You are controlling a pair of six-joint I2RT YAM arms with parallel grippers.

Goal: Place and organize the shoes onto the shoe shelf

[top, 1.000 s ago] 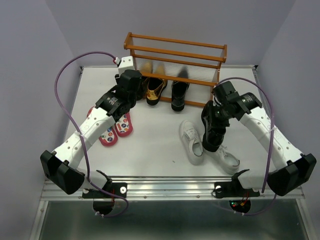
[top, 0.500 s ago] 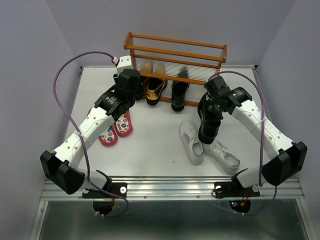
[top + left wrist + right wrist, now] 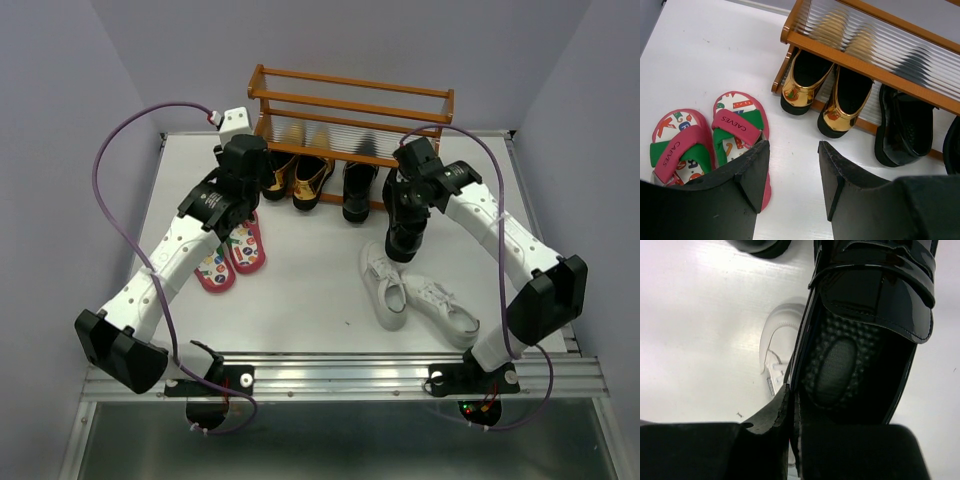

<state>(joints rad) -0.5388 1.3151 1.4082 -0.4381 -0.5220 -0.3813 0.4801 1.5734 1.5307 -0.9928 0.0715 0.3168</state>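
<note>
Nearest the arm bases, the white sneakers [image 3: 385,288] lie loose on the table [image 3: 300,310], toes pointing roughly toward the shelf and untouched. A little further in on the left, the pink flip-flops [image 3: 735,122] sit side by side, also waiting. Above them hovers the left gripper [image 3: 792,172], its fingers about half spread and holding nothing; it has barely moved over the last second, and both gold loafers [image 3: 805,82] are in view. On the right, the right gripper [image 3: 791,402] is pinched tight on the side wall of the held black shoe [image 3: 867,335] (a glossy one with a strap and a dotted insole), and this is the main change: a second ago the shoe hung over the sneakers, and now it has swung forward to hang just in front of the shelf's right half. Beyond it, the parked black shoe [image 3: 358,188] stands with its toe tucked under the ribbed tier, the loafers just to its left in the same row. The shoe shelf [image 3: 350,98] stands at the far edge of the table. I judge that the second pair is about to be completed, with the sneakers and flip-flops to come, so the task is near halfway.
</note>
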